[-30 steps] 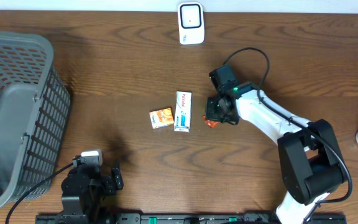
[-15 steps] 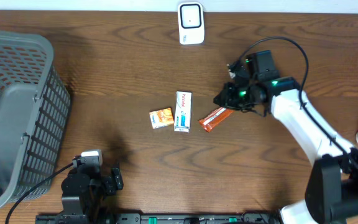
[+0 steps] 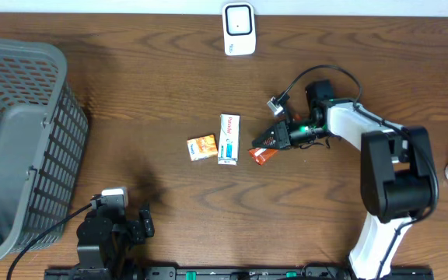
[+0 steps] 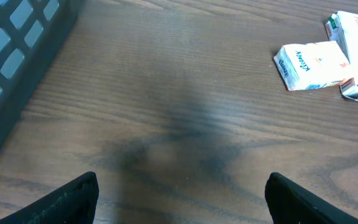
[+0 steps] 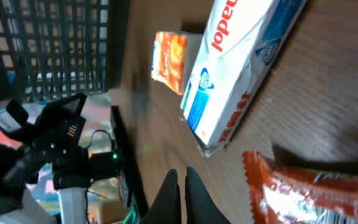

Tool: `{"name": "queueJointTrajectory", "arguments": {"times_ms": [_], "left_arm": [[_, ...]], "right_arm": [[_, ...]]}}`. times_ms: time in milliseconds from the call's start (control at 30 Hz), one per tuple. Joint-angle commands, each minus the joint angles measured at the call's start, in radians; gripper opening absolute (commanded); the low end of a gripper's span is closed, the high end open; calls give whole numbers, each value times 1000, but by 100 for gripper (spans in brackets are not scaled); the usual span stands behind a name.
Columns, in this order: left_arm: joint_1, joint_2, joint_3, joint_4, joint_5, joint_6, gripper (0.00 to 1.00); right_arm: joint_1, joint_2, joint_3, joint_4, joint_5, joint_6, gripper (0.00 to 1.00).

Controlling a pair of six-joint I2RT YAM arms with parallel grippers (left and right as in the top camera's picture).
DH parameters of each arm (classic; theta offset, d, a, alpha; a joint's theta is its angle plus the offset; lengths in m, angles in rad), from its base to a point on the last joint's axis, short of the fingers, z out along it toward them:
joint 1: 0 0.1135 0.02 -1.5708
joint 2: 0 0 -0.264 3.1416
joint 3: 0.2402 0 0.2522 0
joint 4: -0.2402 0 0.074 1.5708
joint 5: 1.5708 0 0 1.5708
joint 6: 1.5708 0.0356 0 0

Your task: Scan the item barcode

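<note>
Jaws of my right pincer (image 5: 181,177) are pressed together on nothing, tips low just beside the crinkly orange foil wrapper (image 5: 303,190), which lies flat on the wooden table (image 3: 131,117); I think this is to nudge it. Beyond the tips sit a smooth white-blue carton (image 5: 241,68) and a small orange pack (image 5: 169,59); the scanner (image 3: 238,29) stands well apart.
</note>
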Motion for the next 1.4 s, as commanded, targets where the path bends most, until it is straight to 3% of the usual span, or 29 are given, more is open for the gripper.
{"name": "queueJointTrajectory", "arguments": {"times_ms": [0, 267, 600, 767, 900, 1000, 1067, 1200, 1233, 1267, 1367], "left_arm": [[-3, -3, -3, -4, -9, -10, 86], [-3, -3, -3, -4, -9, -10, 86], [-3, -3, -3, -4, -9, -10, 86], [-3, -3, -3, -4, -9, -10, 86], [-3, -3, -3, -4, -9, -10, 86], [-3, -3, -3, -4, -9, -10, 86], [-3, -3, -3, -4, -9, -10, 86], [-3, -3, -3, -4, -9, -10, 86], [-3, -3, -3, -4, -9, -9, 86], [-3, -3, -3, -4, -9, -10, 86], [-3, -3, -3, -4, -9, -10, 86]], "right_arm": [[-27, 45, -7, 10, -66, -73, 1], [-44, 76, -7, 90, 243, 198, 1], [-8, 77, -54, 152, 711, 359, 1], [8, 61, -55, 203, 592, 355, 1], [7, -48, -54, 178, 542, 354, 1], [-5, -209, -54, 119, 585, 364, 1], [-20, -327, -54, 38, 737, 418, 2], [-60, -455, -54, -71, 842, 437, 72], [-69, -466, -54, -86, 844, 436, 94], [-84, -466, -55, -106, 857, 440, 99], [-104, -414, -82, -103, 868, 472, 99]]}}
